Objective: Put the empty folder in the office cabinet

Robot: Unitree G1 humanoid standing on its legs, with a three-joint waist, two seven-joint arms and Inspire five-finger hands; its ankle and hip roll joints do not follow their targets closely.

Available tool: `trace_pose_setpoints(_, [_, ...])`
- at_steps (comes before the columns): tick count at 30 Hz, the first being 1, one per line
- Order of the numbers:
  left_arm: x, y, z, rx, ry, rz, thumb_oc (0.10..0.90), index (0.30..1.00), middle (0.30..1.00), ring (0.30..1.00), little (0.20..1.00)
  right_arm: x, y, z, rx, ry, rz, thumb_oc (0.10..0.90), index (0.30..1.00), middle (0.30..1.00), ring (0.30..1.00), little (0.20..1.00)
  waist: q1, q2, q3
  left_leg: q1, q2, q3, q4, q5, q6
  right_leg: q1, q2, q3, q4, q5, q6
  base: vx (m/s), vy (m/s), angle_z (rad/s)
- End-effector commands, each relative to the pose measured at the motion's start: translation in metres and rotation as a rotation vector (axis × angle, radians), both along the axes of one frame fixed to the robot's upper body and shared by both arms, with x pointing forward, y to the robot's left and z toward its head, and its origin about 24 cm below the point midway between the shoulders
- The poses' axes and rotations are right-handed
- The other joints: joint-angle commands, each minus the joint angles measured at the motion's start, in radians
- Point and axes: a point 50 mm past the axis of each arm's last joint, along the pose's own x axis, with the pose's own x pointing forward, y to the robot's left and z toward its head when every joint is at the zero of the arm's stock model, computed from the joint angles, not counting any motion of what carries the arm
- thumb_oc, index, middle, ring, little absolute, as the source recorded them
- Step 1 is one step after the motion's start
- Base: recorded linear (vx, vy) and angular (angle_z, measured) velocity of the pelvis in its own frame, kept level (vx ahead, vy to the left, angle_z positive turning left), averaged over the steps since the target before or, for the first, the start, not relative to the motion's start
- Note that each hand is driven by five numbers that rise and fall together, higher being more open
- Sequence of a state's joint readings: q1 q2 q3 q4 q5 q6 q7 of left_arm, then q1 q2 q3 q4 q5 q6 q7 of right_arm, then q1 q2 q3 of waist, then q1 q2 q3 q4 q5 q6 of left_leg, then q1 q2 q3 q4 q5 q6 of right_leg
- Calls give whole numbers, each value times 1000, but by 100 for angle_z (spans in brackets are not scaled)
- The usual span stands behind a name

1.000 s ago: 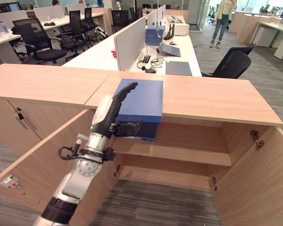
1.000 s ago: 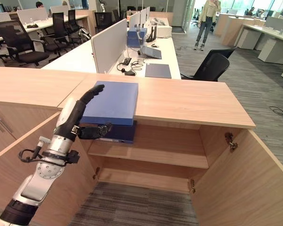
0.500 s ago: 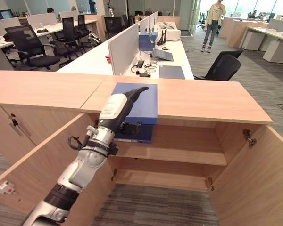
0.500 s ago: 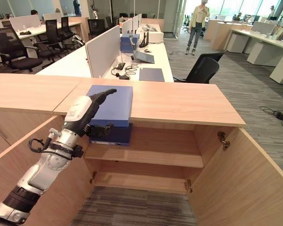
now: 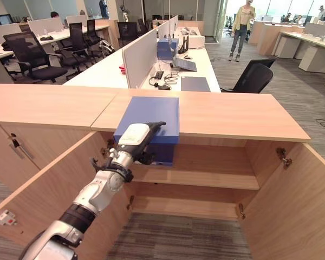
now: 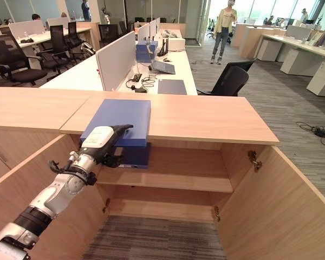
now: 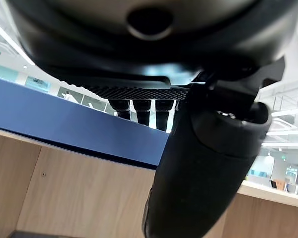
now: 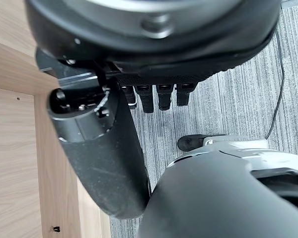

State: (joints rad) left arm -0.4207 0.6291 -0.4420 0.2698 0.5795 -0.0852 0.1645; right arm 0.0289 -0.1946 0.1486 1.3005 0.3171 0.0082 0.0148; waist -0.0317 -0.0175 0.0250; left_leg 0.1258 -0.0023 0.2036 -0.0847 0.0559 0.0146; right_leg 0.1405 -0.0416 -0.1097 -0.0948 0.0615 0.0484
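A flat blue folder (image 5: 150,111) lies on the wooden cabinet top (image 5: 233,114), and its near edge juts out over the open cabinet. My left hand (image 5: 132,138) is at that edge, fingers flat on the folder's top and thumb (image 7: 208,163) beneath, so the blue edge (image 7: 64,129) sits between them, not yet pinched. A darker blue object (image 5: 165,154) sits just under the overhang, inside above the upper shelf (image 5: 206,173). My right hand (image 8: 99,148) hangs relaxed over the carpet beside a wooden panel and holds nothing.
Both cabinet doors stand open: the left door (image 5: 49,179) beside my arm, the right door (image 5: 298,206) swung out. A lower shelf (image 5: 184,206) is bare. Desks, a black chair (image 5: 257,76) and a person (image 5: 242,19) lie beyond the cabinet.
My left hand has come down from pointing upward in front of the folder and now lies over its near edge, thumb underneath. The camera has shifted a little.
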Motion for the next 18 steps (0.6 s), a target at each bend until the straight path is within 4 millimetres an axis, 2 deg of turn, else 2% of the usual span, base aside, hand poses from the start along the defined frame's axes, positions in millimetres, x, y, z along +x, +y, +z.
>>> trace_pose_setpoints(1, [40,0,78,196,-361,66,800,900,900,900,900,-7,-20,3,-86,61,69,800,900,900,900,900,-14,-11,-15,61,-8,-19,-3,-133,-35,23,14,-6,8,-44,73,0,0,0])
trace_pose_setpoints(5, [50,7,73,331,-381,128,800,900,900,900,900,-6,-21,3,-99,62,73,800,900,900,900,900,-19,-12,-14,59,-9,-16,-3,-134,-34,20,15,-4,8,-44,75,-23,5,-8])
trace_pose_setpoints(15, [63,23,65,455,-406,253,800,900,900,900,900,-5,-19,2,-116,67,81,800,900,900,900,900,-27,-14,-15,61,-9,-9,-3,-136,-34,16,16,2,9,-42,75,-6,0,-1])
trace_pose_setpoints(16, [64,23,62,461,-402,257,685,728,728,728,728,-5,-19,2,-118,68,82,800,900,900,900,900,-28,-14,-16,62,-9,-8,-3,-136,-34,16,16,2,9,-42,75,0,0,0])
trace_pose_setpoints(17, [64,24,62,459,-408,265,513,469,469,469,469,-5,-19,2,-120,69,84,800,900,900,900,900,-29,-15,-16,62,-9,-8,-3,-136,-35,16,16,2,9,-42,75,0,0,0])
trace_pose_setpoints(18, [64,25,61,462,-408,272,400,300,300,300,300,-5,-18,2,-121,70,87,800,900,900,900,900,-28,-15,-15,62,-9,-8,-3,-136,-35,16,16,2,9,-42,75,0,0,0])
